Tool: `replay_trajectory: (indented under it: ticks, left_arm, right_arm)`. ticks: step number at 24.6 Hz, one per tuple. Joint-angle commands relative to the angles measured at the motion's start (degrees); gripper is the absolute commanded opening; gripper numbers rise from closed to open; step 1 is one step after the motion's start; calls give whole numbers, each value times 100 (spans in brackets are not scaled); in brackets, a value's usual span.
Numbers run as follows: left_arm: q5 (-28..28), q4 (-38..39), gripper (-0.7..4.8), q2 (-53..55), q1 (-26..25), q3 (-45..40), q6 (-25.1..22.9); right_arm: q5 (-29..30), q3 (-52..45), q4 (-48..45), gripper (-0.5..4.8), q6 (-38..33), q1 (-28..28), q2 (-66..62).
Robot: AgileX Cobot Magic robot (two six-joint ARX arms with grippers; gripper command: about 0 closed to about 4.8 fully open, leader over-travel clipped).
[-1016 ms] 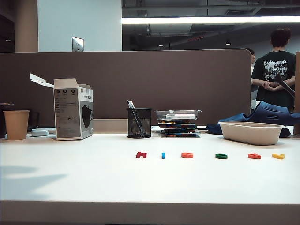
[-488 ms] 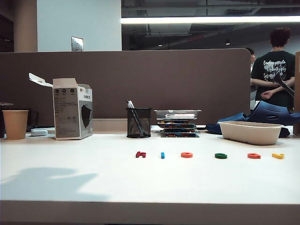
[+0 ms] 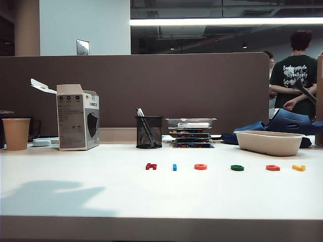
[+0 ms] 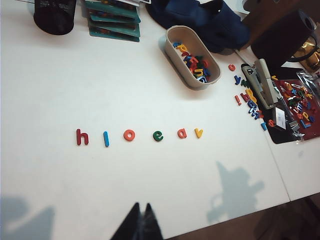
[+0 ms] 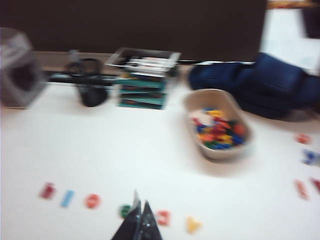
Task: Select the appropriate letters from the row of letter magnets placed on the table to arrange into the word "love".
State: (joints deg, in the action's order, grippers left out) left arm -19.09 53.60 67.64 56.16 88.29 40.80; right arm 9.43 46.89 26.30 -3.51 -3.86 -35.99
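The row of letter magnets lies on the white table [image 3: 101,191]. In order they are a dark red h [image 3: 151,166], blue l [image 3: 174,167], orange-red o [image 3: 201,166], green e [image 3: 237,167], orange-red a [image 3: 273,167] and yellow v [image 3: 299,168]. The left wrist view shows the same row from above: h, l [image 4: 106,139], o [image 4: 129,135], e [image 4: 158,135], a, v [image 4: 198,132]. My left gripper [image 4: 141,206] hangs shut and empty, high above the table's front. My right gripper [image 5: 140,202] is shut and empty too, hovering in front of the blurred e [image 5: 124,210]. Neither gripper shows in the exterior view.
A beige tub [image 3: 270,142] of spare letters stands at the back right, by a blue cloth [image 3: 287,121]. Along the back are a mesh pen holder [image 3: 149,132], stacked trays [image 3: 192,132], a cardboard box [image 3: 78,117] and a paper cup [image 3: 16,133]. Loose letters and a stapler [image 4: 262,82] lie beyond the tub.
A shadow has grown across the table's front left. None of the six letters has moved.
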Motion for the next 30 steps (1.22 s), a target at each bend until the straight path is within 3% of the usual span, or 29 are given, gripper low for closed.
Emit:
replay_trajectory:
  ticks: [1, 6, 9, 11, 20, 30]
  left_arm:
    - [-22, -52, -5, -13, 13, 15, -7]
    - [-17, -52, -5, -13, 13, 15, -7]
    - [-20, -52, -5, -13, 13, 15, -7]
    - [-20, -52, -5, -13, 13, 15, -7]
    - [-24, -52, -5, -13, 13, 13, -7]
    - [-22, -48, -5, -13, 13, 13, -9]
  right_arm:
    - [275, 802, 175, -5, -645, -107, -1027]
    - [186, 1875, 505, 2, -699, -1054, -2870]
    - [-197, 2433, 509, 130, -713, -1825, -4286]
    - [-352, 2723, 516, 163, -723, -2168, -5071]
    - [-979, 4113, 1058, 163, -719, -3027, -7521]
    - [-1099, 4266, 1025, 162, -723, -3073, -8061]
